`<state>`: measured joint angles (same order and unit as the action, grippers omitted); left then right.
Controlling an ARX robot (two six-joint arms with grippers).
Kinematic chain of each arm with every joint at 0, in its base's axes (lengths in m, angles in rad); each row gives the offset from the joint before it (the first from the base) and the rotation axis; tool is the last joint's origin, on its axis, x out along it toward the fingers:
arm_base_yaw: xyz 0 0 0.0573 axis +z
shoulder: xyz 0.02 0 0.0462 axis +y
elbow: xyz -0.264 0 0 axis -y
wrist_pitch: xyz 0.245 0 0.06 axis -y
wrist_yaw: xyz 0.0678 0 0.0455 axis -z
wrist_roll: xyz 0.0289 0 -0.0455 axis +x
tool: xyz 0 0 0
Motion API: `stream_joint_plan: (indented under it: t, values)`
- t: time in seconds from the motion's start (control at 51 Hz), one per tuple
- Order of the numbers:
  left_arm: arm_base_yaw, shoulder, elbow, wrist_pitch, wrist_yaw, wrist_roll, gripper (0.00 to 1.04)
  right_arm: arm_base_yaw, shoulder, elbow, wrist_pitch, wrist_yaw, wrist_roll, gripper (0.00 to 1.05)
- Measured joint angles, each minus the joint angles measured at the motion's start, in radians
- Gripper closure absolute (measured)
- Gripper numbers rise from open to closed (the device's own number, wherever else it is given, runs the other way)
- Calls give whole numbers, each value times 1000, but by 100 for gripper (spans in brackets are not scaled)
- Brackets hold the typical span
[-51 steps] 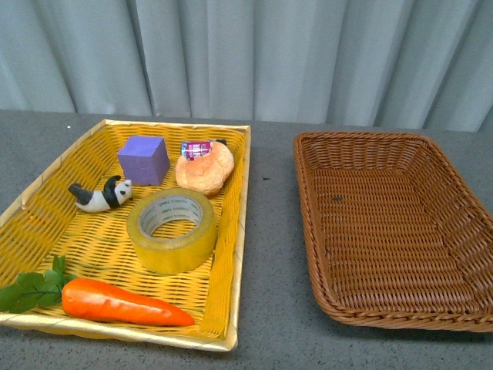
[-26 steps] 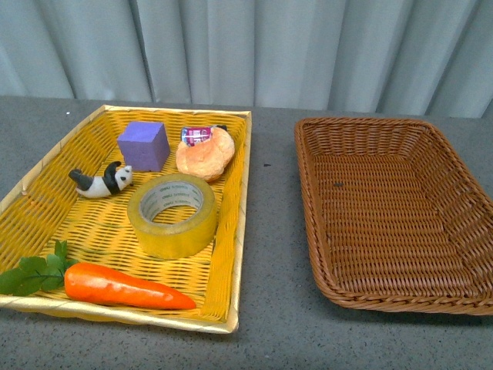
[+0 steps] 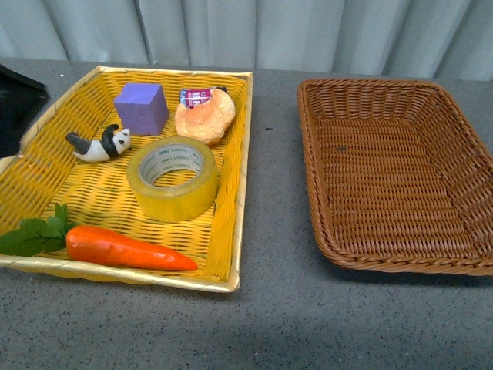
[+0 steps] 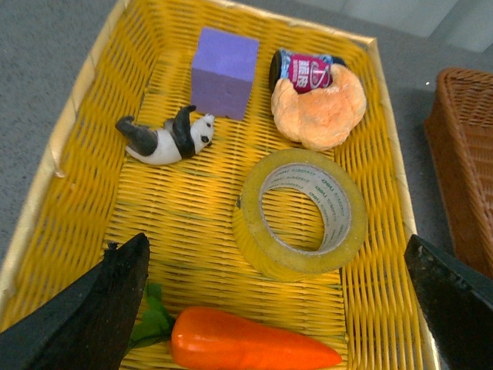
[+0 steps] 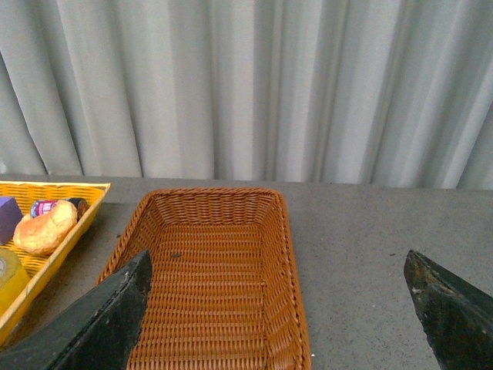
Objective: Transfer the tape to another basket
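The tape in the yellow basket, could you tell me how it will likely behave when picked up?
The tape lies flat, hole upward, so it probably will not roll unless tipped onto its edge. Its thick wound wall looks stiff, likely keeping shape under a squeeze. The glossy outer surface may be slightly slippery.

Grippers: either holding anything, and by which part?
Nothing held. The left gripper and right gripper are open and empty; the tape lies in the yellow basket.

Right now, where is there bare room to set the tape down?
The brown basket is free across its whole floor. In the yellow basket, only the strip between panda and carrot, beside the tape, is bare; its far end is crowded with cube and bread.
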<state>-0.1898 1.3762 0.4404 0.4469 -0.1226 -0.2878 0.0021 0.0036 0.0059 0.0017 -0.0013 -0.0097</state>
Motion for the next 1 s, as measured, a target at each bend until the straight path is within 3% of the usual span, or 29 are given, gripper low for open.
stream_joint_plan:
  t: [0.51,1.0]
  values:
    - [-40,534,398,-221,-8,-43,7,0,0,0,0,0,0,9]
    - [-24,672,581,-357,-48,-83,7,0,0,0,0,0,0,9]
